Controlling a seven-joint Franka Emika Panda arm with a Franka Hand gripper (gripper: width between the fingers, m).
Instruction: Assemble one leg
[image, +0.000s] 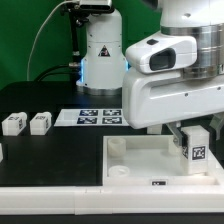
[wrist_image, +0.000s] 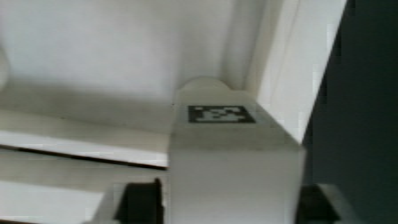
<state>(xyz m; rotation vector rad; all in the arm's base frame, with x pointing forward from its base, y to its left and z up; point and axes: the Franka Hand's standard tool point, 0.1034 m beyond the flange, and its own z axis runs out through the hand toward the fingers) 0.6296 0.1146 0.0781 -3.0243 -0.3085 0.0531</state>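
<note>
My gripper (image: 194, 132) is shut on a leg (image: 197, 152), a small white block with a black-and-white tag facing the camera. It holds the leg upright over the near corner, at the exterior view's right, of the large white square tray-like part (image: 130, 160). In the wrist view the leg (wrist_image: 221, 140) runs out from between my dark fingers (wrist_image: 146, 205), its tagged end close to the tray's corner wall (wrist_image: 267, 50). Whether the leg touches the tray cannot be told. Two more legs (image: 14, 124) (image: 40, 122) lie on the black table at the exterior view's left.
The marker board (image: 88, 116) lies flat behind the tray, in front of the arm's base (image: 100, 60). Another white piece shows at the exterior view's left edge (image: 2, 152). The table's front edge runs below the tray.
</note>
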